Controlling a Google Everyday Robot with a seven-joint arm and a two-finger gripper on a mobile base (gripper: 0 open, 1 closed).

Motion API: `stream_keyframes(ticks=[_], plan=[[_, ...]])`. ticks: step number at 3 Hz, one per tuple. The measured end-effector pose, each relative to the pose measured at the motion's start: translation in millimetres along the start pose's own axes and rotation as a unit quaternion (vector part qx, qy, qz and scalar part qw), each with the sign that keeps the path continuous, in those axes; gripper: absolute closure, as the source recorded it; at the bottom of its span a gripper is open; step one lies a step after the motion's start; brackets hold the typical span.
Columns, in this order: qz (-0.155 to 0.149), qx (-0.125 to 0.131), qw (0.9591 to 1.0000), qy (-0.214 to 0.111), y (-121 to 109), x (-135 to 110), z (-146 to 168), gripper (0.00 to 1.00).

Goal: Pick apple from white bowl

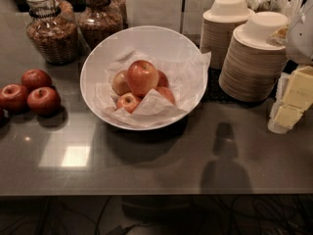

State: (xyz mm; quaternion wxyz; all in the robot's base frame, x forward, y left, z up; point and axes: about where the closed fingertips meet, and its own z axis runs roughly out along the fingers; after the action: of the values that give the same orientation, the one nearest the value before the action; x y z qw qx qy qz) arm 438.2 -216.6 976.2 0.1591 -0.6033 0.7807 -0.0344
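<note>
Dark glossy bench (161, 165) carries a snack spread. The white bowl (98, 58) sits mid-bench toward the far edge, lined with crumpled paper (188, 77) that cushions the fruit. Stacked beige bowls (254, 62) stand by the far right corner, glass jars (51, 33) by the far left corner, and four dark red apples (29, 94) lie loose near the left edge. What looks to be the gripper (302, 33) hangs at the right edge, well apart from the bowl; whether it is open or closed cannot be told. The apple (142, 76) rests topmost on the smaller apples (128, 102), so it is probably easiest reached from above.
</note>
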Motion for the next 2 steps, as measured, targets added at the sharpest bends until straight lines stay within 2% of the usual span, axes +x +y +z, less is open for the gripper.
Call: stream_keyframes(ticks=[1, 2], plan=[[0.000, 0.003, 1.0000, -0.006, -1.0, -3.4, -0.7, 0.00], [-0.012, 0.002, 0.9989, -0.045, -9.0, -39.0, 7.5, 0.00]])
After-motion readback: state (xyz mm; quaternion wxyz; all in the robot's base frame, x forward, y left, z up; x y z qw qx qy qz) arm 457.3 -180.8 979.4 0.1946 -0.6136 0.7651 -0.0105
